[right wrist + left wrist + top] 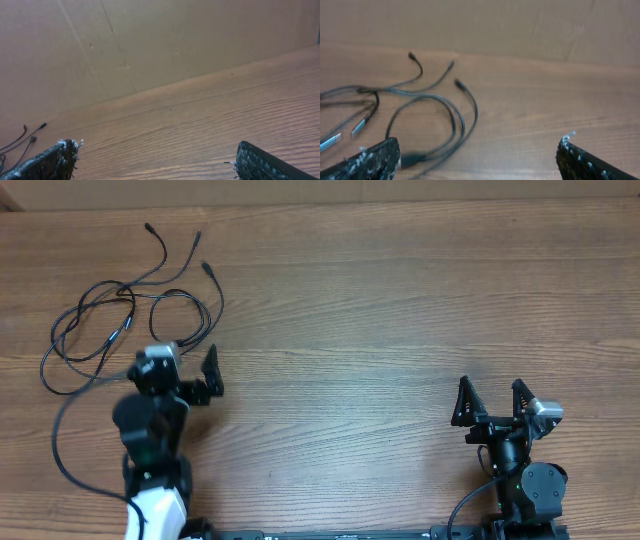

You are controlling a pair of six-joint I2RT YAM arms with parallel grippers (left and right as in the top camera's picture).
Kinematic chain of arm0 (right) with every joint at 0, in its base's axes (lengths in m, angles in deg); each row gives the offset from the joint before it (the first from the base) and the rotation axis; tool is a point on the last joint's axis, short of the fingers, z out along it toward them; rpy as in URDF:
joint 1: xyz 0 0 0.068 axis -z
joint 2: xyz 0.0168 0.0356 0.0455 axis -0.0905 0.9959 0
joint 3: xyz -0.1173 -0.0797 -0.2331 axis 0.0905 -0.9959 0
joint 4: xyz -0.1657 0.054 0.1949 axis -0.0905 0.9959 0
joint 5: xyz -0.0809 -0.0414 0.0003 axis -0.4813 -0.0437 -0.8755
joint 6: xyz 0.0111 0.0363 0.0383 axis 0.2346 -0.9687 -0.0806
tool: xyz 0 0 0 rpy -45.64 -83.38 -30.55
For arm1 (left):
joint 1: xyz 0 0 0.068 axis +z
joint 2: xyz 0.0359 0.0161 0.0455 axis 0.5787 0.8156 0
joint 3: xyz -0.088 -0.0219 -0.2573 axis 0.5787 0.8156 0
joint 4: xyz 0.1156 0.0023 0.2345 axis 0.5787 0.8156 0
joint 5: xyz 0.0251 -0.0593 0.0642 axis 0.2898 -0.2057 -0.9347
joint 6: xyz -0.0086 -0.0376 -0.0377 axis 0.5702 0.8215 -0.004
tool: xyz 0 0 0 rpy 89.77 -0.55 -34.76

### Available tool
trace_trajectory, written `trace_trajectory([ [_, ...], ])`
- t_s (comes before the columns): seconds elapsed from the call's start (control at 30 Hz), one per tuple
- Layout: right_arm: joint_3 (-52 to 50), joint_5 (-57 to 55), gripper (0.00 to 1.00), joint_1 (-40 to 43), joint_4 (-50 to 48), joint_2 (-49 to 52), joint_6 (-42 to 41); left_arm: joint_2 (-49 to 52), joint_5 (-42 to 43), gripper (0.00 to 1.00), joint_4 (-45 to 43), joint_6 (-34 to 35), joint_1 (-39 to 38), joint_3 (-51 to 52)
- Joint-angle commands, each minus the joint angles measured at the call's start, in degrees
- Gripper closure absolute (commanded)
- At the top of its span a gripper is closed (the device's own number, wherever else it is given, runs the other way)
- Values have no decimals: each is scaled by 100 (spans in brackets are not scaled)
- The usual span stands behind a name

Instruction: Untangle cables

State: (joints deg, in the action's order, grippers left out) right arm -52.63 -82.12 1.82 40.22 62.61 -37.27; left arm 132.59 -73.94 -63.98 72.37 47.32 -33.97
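Cables (125,290) sit on the far-left part of the wooden table (350,330), a loose tangle of thin black cords: overlapping loops on the left, three free plug ends fanning out toward the far edge. Left gripper (193,360) is just on the near side of the tangle, fingers spread wide, nothing between them. In the left wrist view the cables (395,91) fill the left half ahead of the gripper (479,145). Cords cross at a knot near the left edge, two silver-tipped plugs lie low on the left, and one long loop runs back to just beside the left finger (370,160); contact there is not clear. Right gripper (492,395) is at the near-right of the table, well apart from the cables, fingers also spread wide and empty. The right wrist view shows bare wood between the fingers of the gripper (155,147), a cardboard panel (150,40) behind the table, and just a couple of the cables' plug ends (33,139) at the far left edge.
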Motion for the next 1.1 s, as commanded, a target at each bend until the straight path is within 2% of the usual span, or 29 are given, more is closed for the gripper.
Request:
trace_trajectory([
  [0.0, -57, 11, 0, 24, -11, -46, 22, -363, -227, 0, -243, 149, -11, 553],
  [0.13, -57, 13, 0, 24, -11, -46, 22, -796, -535, 0, -313, 509, -11, 1128],
  [0.4, -57, 11, 0, 24, -11, -46, 22, -1534, -573, 1, 942, 557, -11, 1126],
  [0.57, -57, 11, 0, 24, -11, -46, 22, -2168, -573, 0, 1917, 640, -11, 1126],
  [0.73, -57, 13, 0, 24, -11, -46, 22, -3366, -715, 1, 3351, 640, -39, 1126],
  [0.97, -57, 11, 0, 24, -11, -46, 22, -4743, -1329, 1, 3462, 608, -525, 1128],
  [1.07, -57, 11, 0, 24, -11, -46, 22, -5158, -1506, 0, 3467, 203, -807, 1128],
])
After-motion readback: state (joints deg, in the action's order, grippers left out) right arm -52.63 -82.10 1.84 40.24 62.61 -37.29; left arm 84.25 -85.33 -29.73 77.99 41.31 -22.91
